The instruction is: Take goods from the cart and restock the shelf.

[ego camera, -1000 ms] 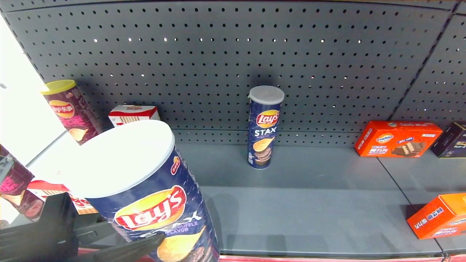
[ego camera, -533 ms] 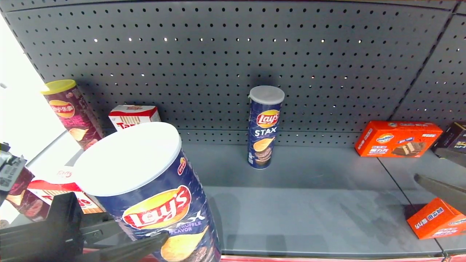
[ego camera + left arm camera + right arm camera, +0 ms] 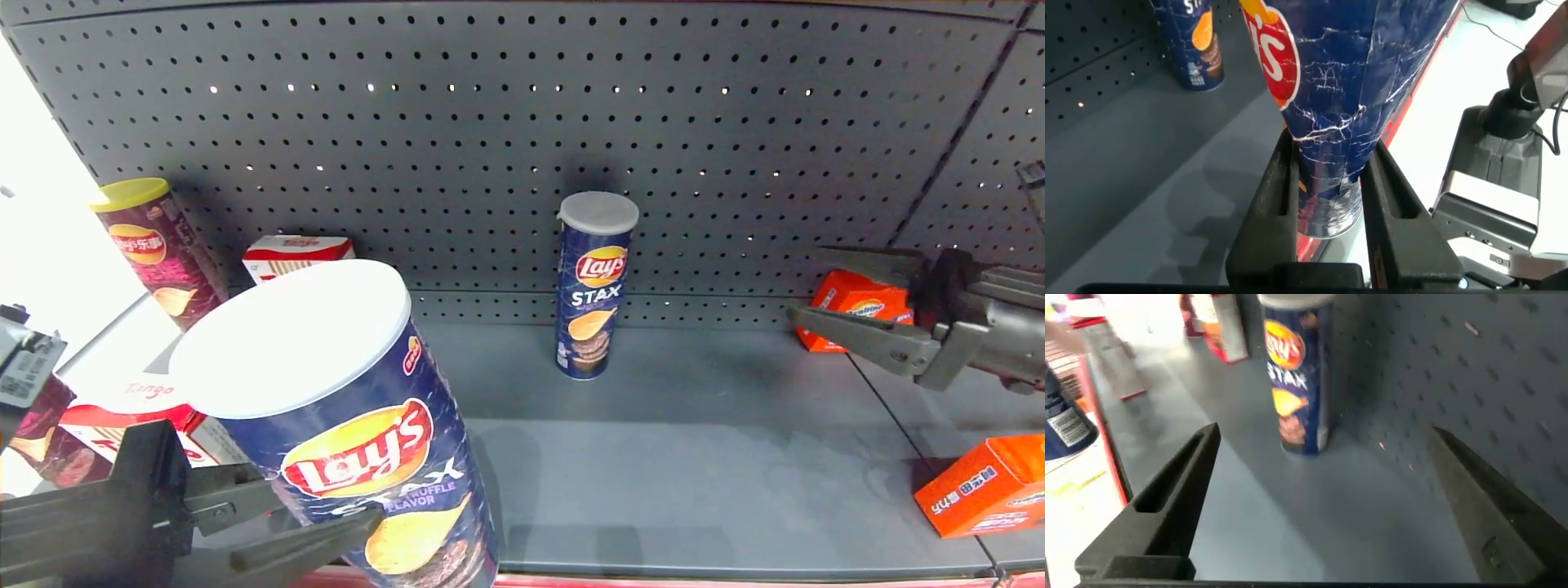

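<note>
Left gripper (image 3: 1331, 163) is clamping down on a blue chips can (image 3: 335, 425), one finger pressing each side of the lower body, with the can's base sitting between them. It's holding the can up by the front edge of the shelf (image 3: 694, 457), toward the front left corner. I can't tell if the base is touching anything.

Right gripper (image 3: 804, 284) is hanging wide open with nothing in it, over the right part of the shelf near the back edge. It's not touching any of the goods.

Counting what's sitting around:
- Blue chips cans: two. One is the held one, and the second can (image 3: 593, 286) is standing upright at the middle of the back edge, right against the pegboard (image 3: 490, 122).
- Maroon cans: two. A yellow-lidded maroon can (image 3: 155, 245) is standing in the back left corner, and another maroon can (image 3: 37, 416) is peeking in at the left edge, mostly cut off.
- Red-and-white boxes: two. One box (image 3: 298, 251) is sitting at the back edge and another red-and-white box (image 3: 122, 416) is lying near the front left.
- Orange boxes: two. One orange box (image 3: 853, 302) is sitting at the back right, behind the open fingers, and another orange carton (image 3: 980, 486) is near the front right corner.

The held can is looking like a tall dark blue tube with white marble veining, a flat white lid, a red-and-yellow logo and a chip picture lower down.
</note>
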Controlling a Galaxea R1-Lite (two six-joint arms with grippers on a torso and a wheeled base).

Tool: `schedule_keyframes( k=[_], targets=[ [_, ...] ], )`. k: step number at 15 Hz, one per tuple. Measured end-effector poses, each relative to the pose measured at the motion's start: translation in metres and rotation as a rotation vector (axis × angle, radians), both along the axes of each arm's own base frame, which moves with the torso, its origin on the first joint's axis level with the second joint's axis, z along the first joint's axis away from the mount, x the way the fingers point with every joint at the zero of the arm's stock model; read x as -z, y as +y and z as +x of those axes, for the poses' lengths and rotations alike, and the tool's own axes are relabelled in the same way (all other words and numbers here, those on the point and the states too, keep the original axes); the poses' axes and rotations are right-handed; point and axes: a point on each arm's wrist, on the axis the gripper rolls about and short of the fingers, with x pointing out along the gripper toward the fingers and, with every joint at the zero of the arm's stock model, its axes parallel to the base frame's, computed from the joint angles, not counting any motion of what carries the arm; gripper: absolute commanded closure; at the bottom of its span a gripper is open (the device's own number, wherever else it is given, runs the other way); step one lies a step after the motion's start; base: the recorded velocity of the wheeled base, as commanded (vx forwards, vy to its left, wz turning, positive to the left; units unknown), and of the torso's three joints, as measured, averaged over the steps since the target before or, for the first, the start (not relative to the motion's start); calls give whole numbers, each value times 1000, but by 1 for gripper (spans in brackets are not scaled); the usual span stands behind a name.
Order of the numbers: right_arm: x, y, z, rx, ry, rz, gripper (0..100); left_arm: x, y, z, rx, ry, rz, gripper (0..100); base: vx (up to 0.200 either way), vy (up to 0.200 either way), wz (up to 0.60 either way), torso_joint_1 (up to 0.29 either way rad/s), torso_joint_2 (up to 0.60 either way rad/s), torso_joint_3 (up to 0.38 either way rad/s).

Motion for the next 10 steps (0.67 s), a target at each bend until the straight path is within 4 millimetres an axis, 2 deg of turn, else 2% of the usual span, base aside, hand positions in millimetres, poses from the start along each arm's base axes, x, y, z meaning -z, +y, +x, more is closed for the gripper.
schedule_keyframes(
  k=[3, 10],
  targets=[
    [3, 11, 32, -98, -15, -31, 0, -1, 0, 0, -1, 0, -2, 100, 0, 0, 0, 0, 0, 0],
    [15, 38, 83, -278, -23, -59, 0, 0, 3, 2, -30, 18, -11, 100, 0, 0, 0, 0, 0, 0]
  ],
)
